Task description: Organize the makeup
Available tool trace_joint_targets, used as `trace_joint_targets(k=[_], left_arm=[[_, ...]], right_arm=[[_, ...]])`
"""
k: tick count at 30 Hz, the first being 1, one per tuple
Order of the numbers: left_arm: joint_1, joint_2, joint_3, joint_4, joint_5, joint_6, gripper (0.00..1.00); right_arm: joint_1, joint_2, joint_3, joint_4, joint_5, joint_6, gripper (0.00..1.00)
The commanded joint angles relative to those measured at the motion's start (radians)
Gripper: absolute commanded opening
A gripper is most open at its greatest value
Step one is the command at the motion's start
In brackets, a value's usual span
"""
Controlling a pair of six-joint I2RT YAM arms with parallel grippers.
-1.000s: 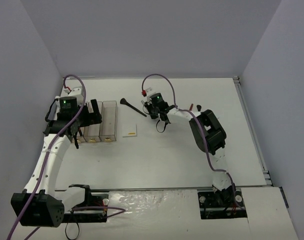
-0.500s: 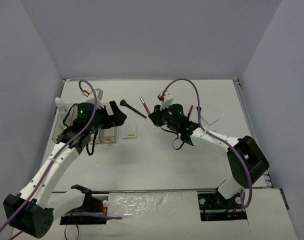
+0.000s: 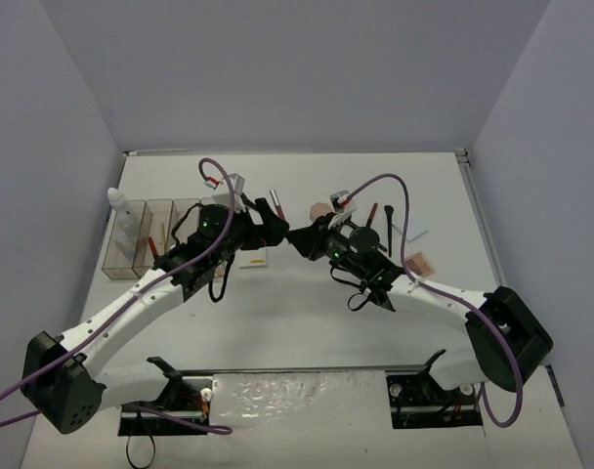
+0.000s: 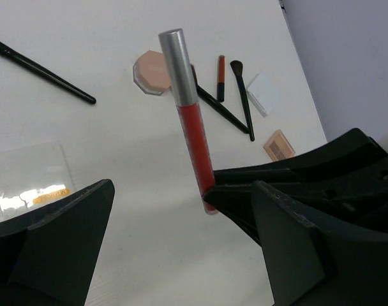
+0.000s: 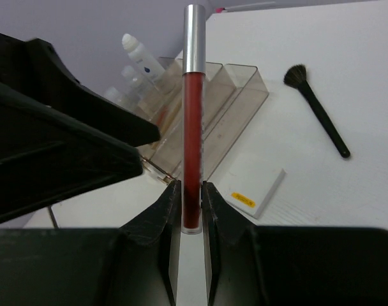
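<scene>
The gloss tube [image 5: 193, 127], red with a silver cap, is off the desk [image 3: 307, 313] near its middle, its base clamped between the fingers of the right gripper [image 5: 191, 191] and its capped end sticking out free. The left gripper [image 4: 183, 188] faces it from 9 o'clock, released, fingers spread wide. In the left wrist view the tube shows in the gap between them, touching neither. Just at 7 o'clock of the tube a white pad [image 5: 251, 191] with a yellow label lies flat. Farther out at 9 o'clock stand the bins [image 3: 146, 239], a white bottle [image 3: 121, 210] upright in the leftmost. At 3 o'clock lie a pink compact [image 4: 154, 71], a red pencil [image 4: 221, 69] and two crossed brushes [image 4: 242, 95]. A tan palette [image 4: 278, 145] is at 4 o'clock.
</scene>
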State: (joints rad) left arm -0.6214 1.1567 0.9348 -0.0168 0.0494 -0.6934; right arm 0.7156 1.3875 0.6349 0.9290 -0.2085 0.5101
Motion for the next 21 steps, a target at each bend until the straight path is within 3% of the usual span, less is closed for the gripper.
trace_joint_targets(k=[1, 10, 15, 17, 18, 20, 21], left_arm=[[-0.014, 0.048, 0.033, 0.153, -0.04, -0.046, 0.82], [-0.052, 0.096, 0.038, 0.264, -0.096, -0.073, 0.66], [-0.054, 0.123, 0.03, 0.301, -0.083, -0.086, 0.28], [-0.058, 0.131, 0.029, 0.303, -0.081, -0.091, 0.06], [-0.058, 0.135, 0.028, 0.303, -0.079, -0.092, 0.01], [-0.058, 0.138, 0.026, 0.3, -0.073, -0.084, 0.0], [-0.058, 0.136, 0.028, 0.289, -0.072, -0.072, 0.0]], right_arm=[[0.011, -0.065, 0.005, 0.169, -0.03, 0.061, 0.0], [0.012, -0.088, -0.025, 0.179, -0.028, 0.075, 0.0], [0.012, -0.079, -0.026, 0.191, -0.038, 0.081, 0.0], [0.013, -0.076, -0.027, 0.192, -0.036, 0.083, 0.0], [0.013, -0.073, -0.028, 0.192, -0.036, 0.084, 0.0], [0.012, -0.07, -0.027, 0.181, -0.033, 0.08, 0.02], [0.012, -0.069, -0.025, 0.171, -0.031, 0.075, 0.09]])
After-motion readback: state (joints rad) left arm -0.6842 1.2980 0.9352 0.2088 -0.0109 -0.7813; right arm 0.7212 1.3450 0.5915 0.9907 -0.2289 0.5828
